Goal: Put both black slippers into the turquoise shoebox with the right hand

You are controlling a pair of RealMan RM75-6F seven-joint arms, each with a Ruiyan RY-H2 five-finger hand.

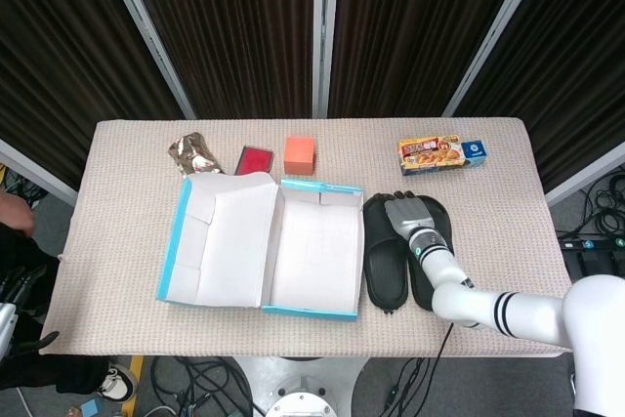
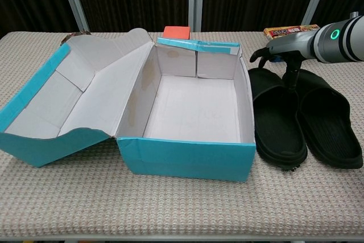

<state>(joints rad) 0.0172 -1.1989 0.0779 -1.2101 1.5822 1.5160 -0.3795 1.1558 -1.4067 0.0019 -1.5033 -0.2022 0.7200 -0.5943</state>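
Observation:
Two black slippers lie side by side on the table, just right of the open turquoise shoebox point(image 1: 309, 311) point(image 2: 187, 160), which holds nothing. The left slipper point(image 1: 385, 266) point(image 2: 277, 120) almost touches the box wall. The right slipper point(image 1: 431, 280) point(image 2: 330, 123) is beside it. My right hand point(image 1: 408, 213) point(image 2: 280, 53) hovers over their toe ends, between the two, palm down and fingers point(image 2: 293, 75) hanging loose, holding nothing. Of my left hand only the black fingers and a silver sliver point(image 1: 4, 317) show at the head view's left edge.
The box lid point(image 1: 210, 241) point(image 2: 62, 92) lies open to the left. Along the far side of the table are a curry packet point(image 1: 442, 154) point(image 2: 290, 29), an orange block point(image 1: 299, 154) point(image 2: 176, 31), a dark red case point(image 1: 256, 160) and a foil pouch point(image 1: 193, 153).

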